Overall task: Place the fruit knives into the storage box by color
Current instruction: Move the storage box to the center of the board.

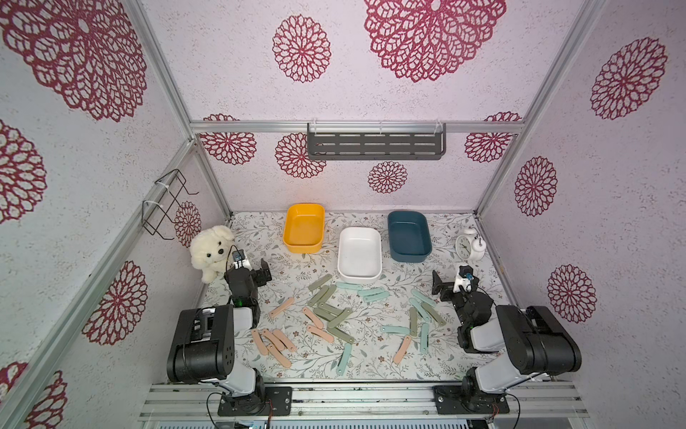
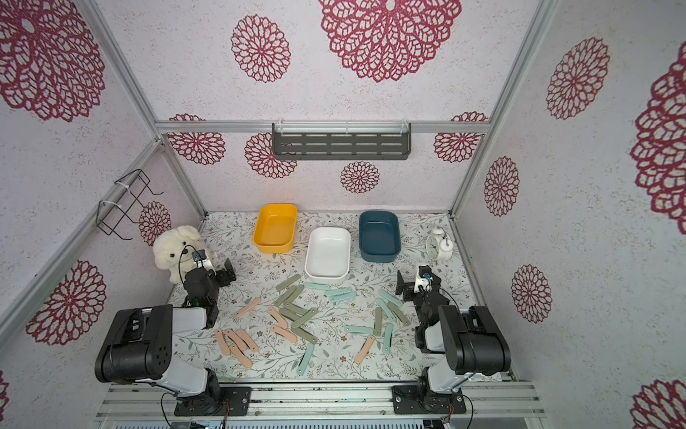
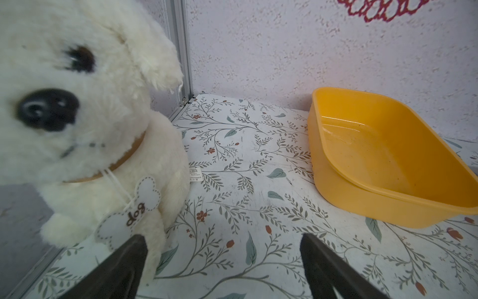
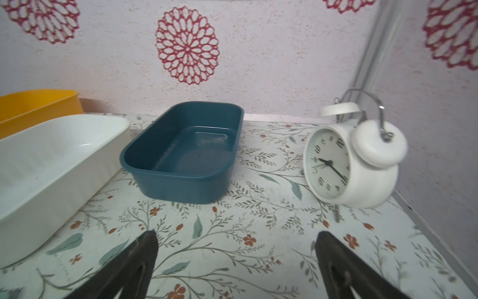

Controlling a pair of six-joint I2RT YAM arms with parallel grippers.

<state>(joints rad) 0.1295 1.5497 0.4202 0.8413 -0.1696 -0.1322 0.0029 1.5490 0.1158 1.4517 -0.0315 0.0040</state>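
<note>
- Each wrist view catches only the 2 dark finger ends of its own claw. Nearly all the fruit knives (image 1: pixel 328 310) fall outside both, so only the top views show them.
- The left gripper (image 3: pixel 223 239) has its jaws spread wide with nothing between them, close to a blurred, cropped white plush dog (image 3: pixel 90 116).
- The right gripper (image 4: pixel 236 235) also has its jaws wide apart and grips nothing. It faces the dark teal plastic box (image 4: pixel 165 186) and the white twin-bell alarm clock (image 4: pixel 333 165), whose edges are smeared.
- The yellow plastic box (image 3: pixel 362 207) is cut by the frame edge in the left wrist view. In the right wrist view the white plastic box (image 4: pixel 51 186) hides most of it.
- The knives are small flat bars with rounded ends, in peach-pink, mint-teal and sage-green.
- All lie flat on the floral-print table mat (image 1: pixel 371 360), in front of the 3 boxes and between the left arm (image 1: pixel 202 345) and the right arm (image 1: pixel 538 345).
- Peach ones cluster mostly by the left arm, and sage ones pile in the middle. Mint ones sit nearer the white box and the right arm.
- The piles overlap, so I cannot tell the exact count. The end holes are barely visible.
</note>
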